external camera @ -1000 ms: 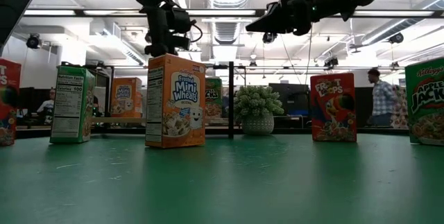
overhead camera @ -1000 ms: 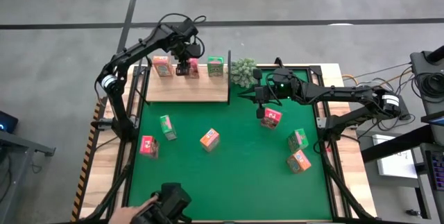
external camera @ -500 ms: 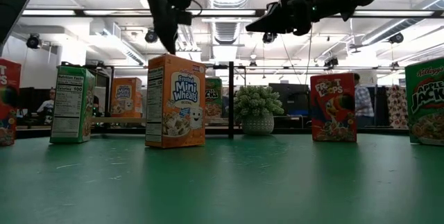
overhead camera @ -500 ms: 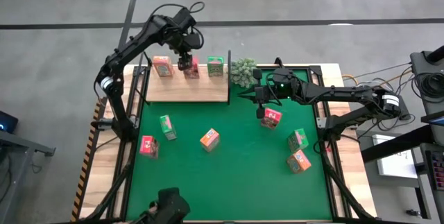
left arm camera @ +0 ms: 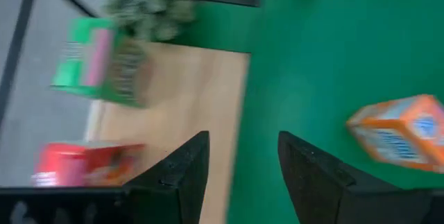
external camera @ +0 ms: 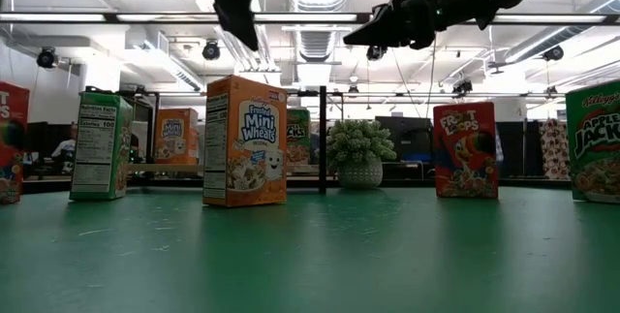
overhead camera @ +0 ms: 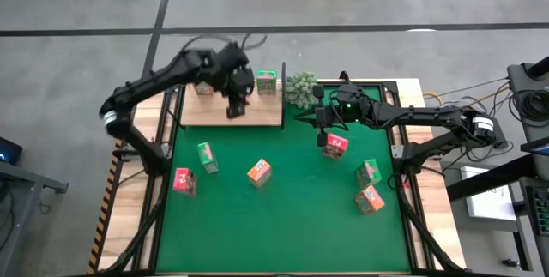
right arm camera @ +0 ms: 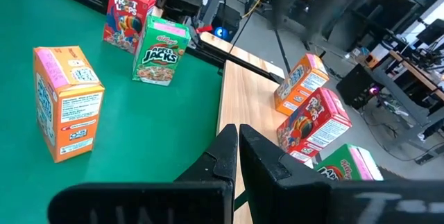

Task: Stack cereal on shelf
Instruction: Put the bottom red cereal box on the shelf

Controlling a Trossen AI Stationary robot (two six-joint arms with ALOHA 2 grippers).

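On the green mat (overhead camera: 292, 217), six cereal boxes are seen standing apart: an orange Frosted Mini-Wheats box (overhead camera: 259, 172) near the middle and a Froot Loops box (overhead camera: 335, 146) below the right claw (overhead camera: 322, 128). The right claw is held above the mat, fingers pressed together and empty. Farther back, the left claw (overhead camera: 235, 105) is raised over the shelf (overhead camera: 257, 112), fingers parted with nothing between them. At the shelf's far edge, a red box (left arm camera: 87, 164) and a green Apple Jacks box (overhead camera: 267, 81) are set, beside the plant (overhead camera: 300, 88).
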